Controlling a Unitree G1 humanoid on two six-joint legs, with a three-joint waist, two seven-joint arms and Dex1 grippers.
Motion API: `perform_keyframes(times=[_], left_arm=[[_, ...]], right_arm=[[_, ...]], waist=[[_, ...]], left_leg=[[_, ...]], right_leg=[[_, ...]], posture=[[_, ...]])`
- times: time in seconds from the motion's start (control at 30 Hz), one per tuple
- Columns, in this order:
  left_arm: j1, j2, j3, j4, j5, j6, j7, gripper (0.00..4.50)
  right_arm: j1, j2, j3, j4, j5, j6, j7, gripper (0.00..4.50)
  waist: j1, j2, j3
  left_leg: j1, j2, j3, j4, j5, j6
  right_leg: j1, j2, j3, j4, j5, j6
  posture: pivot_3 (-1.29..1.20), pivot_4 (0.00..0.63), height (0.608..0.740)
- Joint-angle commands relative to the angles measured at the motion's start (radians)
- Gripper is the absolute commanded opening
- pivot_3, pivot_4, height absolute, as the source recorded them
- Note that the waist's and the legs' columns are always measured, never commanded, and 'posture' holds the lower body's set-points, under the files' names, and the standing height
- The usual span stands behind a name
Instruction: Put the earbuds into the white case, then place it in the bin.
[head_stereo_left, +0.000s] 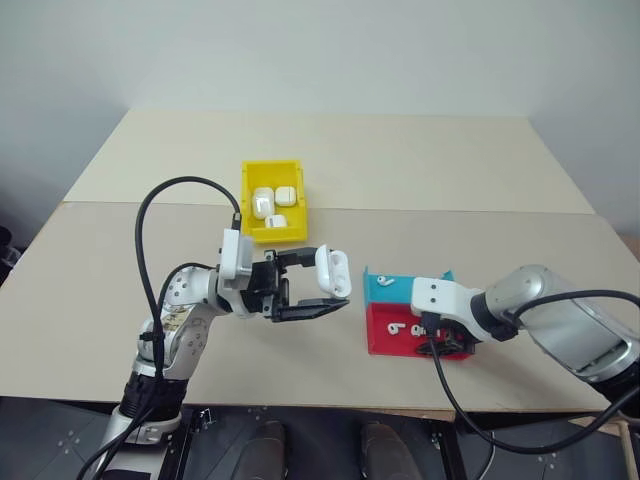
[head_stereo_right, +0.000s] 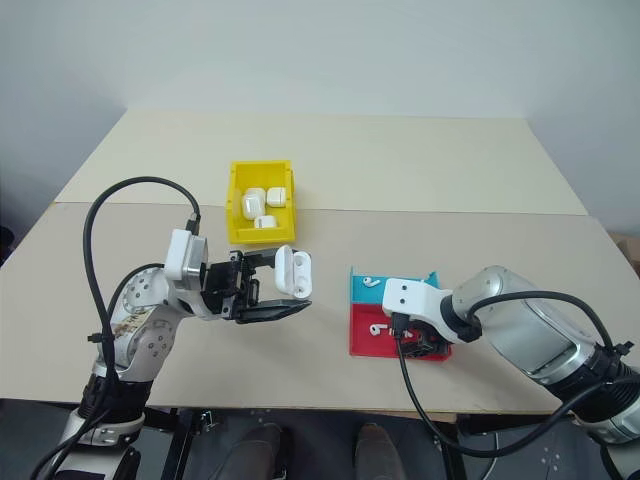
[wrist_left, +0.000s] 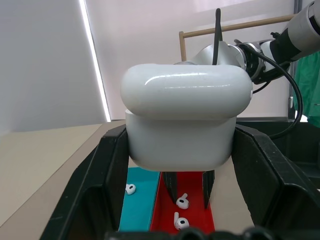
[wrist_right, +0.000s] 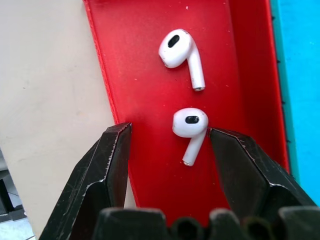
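Right claw (wrist_right: 167, 145): spread, straddling one earbud (wrist_right: 190, 131) in the red tray (head_stereo_left: 385, 345); second earbud (wrist_right: 181, 54) just beyond. Left claw (head_stereo_left: 325, 290): clamped on the white case (head_stereo_left: 333, 270), lid open, above the surface (head_stereo_left: 500, 180). Yellow bin (head_stereo_left: 274, 236), at 12 o'clock from that claw, contains other cases.

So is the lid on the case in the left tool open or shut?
Open. The white case sits between the left tool's fingers with its lid open, the earbud slots showing.
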Motion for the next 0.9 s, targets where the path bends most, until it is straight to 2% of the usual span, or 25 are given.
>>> perform_keyframes(times=[0.03,0.47,0.6,0.73,0.77,0.9], left_arm=[[0.001,-0.001,-0.008,-0.039,-0.006,-0.016,0.007,2.77],[0.010,0.010,-0.018,-0.049,0.014,-0.018,0.025,2.77],[0.013,0.014,-0.017,-0.054,0.010,-0.014,0.029,2.77],[0.019,0.020,-0.016,-0.064,0.007,-0.009,0.034,2.77],[0.020,0.021,-0.016,-0.065,0.006,-0.009,0.035,2.77],[0.021,0.026,-0.016,-0.066,0.003,-0.006,0.037,2.77]], right_arm=[[-0.029,0.009,-0.021,-0.002,-0.017,0.023,-0.006,2.94],[-0.027,0.027,-0.008,0.010,-0.028,0.029,-0.006,2.94],[-0.021,0.029,-0.007,0.007,-0.028,0.031,-0.005,2.18],[-0.015,0.025,-0.003,0.004,-0.030,0.036,-0.005,0.75],[-0.015,0.025,-0.003,0.003,-0.029,0.039,-0.004,0.62],[-0.010,0.027,-0.007,-0.004,-0.027,0.055,-0.008,0.62]], waist=[[0.000,0.000,0.000],[0.000,0.000,0.000],[0.000,0.000,0.000],[0.000,0.000,0.000],[0.000,0.000,0.000],[0.000,0.000,0.000]], left_leg=[[0.000,0.000,0.000,0.000,0.000,0.000],[0.000,0.000,0.000,0.000,0.000,0.000],[0.000,0.000,0.000,0.000,0.000,0.000],[0.000,0.000,0.000,0.000,0.000,0.000],[0.000,0.000,0.000,0.000,0.000,0.000],[0.000,0.000,0.000,0.000,0.000,0.000]], right_leg=[[0.000,0.000,0.000,0.000,0.000,0.000],[0.000,0.000,0.000,0.000,0.000,0.000],[0.000,0.000,0.000,0.000,0.000,0.000],[0.000,0.000,0.000,0.000,0.000,0.000],[0.000,0.000,0.000,0.000,0.000,0.000],[0.000,0.000,0.000,0.000,0.000,0.000]], posture=[[0.00,0.150,0.740],[0.00,0.150,0.740],[0.00,0.150,0.740],[0.00,0.150,0.740],[0.00,0.150,0.740],[0.00,0.150,0.740]])
